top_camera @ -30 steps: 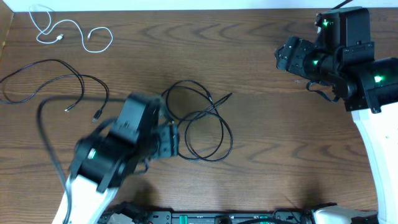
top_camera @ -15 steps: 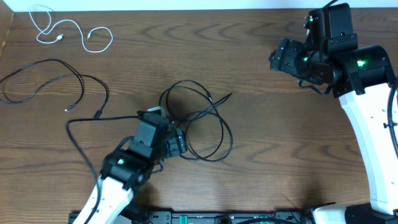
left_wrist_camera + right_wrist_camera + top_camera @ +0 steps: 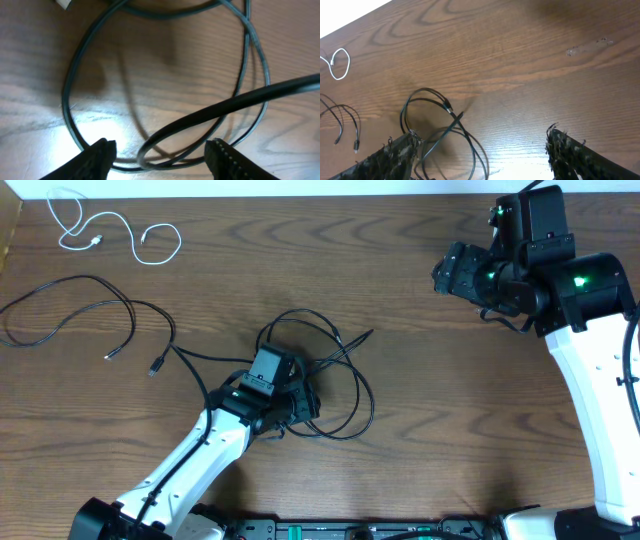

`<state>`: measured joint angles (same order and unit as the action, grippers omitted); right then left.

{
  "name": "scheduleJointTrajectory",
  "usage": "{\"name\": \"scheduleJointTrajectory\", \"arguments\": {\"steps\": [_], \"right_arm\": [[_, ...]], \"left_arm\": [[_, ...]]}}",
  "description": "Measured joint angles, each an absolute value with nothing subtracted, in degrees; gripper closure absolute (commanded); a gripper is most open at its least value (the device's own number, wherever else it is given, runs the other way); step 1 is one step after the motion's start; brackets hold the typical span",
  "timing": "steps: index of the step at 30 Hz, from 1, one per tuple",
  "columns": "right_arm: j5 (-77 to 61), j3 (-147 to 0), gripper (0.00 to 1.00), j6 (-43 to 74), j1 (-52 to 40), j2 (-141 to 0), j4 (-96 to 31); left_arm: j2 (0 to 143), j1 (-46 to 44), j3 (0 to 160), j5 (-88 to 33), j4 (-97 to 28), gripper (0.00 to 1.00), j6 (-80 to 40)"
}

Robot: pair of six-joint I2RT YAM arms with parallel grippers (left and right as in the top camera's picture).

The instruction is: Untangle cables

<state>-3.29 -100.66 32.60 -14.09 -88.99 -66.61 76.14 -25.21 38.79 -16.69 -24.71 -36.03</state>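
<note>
1. Dark wood-grain table (image 3: pixel 430 410), pale strip along the back edge.
2. Counting 3 cords: 1 white, 2 black.
3. Spotting white cable (image 3: pixel 135 240) loosely coiled at far-left corner, left black cable (image 3: pixel 128 302) sprawled just below it, apart from it.
4. Seeing centre black cable (image 3: pixel 371 402) in overlapping loops mid-table.
5. Counting 2 grippers: left gripper (image 3: pixel 160 152) low over the centre loops, fingers apart with a strand between, not clamped; right gripper (image 3: pixel 480 150) at far right, fingers spread, holding nothing.

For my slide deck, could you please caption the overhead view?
Left gripper open over the looped black cable mid-table; right gripper open, off to the right; white cable top left.
</note>
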Motion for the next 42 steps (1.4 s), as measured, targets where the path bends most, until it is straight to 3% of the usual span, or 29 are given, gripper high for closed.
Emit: {"name": "scheduleJointTrajectory", "arguments": {"steps": [2,22,28,39,42], "right_arm": [[-3.31,-100.66,0.20,32.60,-14.09,-88.99,-66.61],[-3.40,-100.66,0.20,32.60,-14.09,-88.99,-67.44],[-3.40,-100.66,0.20,32.60,-14.09,-88.99,-67.48],[-3.40,-100.66,0.20,32.60,-14.09,-88.99,-67.48],[-3.40,-100.66,0.20,32.60,-14.09,-88.99,-67.51]], "left_arm": [[76.14,-25.10,38.79,-17.04,-23.59,0.49,-36.03],[77.21,-24.95,38.79,-13.54,-23.03,0.61,-36.18],[77.21,-24.95,38.79,-13.34,-23.09,0.75,-36.14],[77.21,-24.95,38.79,-13.19,-23.18,0.75,-36.18],[77.38,-24.95,38.79,-13.19,-23.18,0.81,-36.16]]}}
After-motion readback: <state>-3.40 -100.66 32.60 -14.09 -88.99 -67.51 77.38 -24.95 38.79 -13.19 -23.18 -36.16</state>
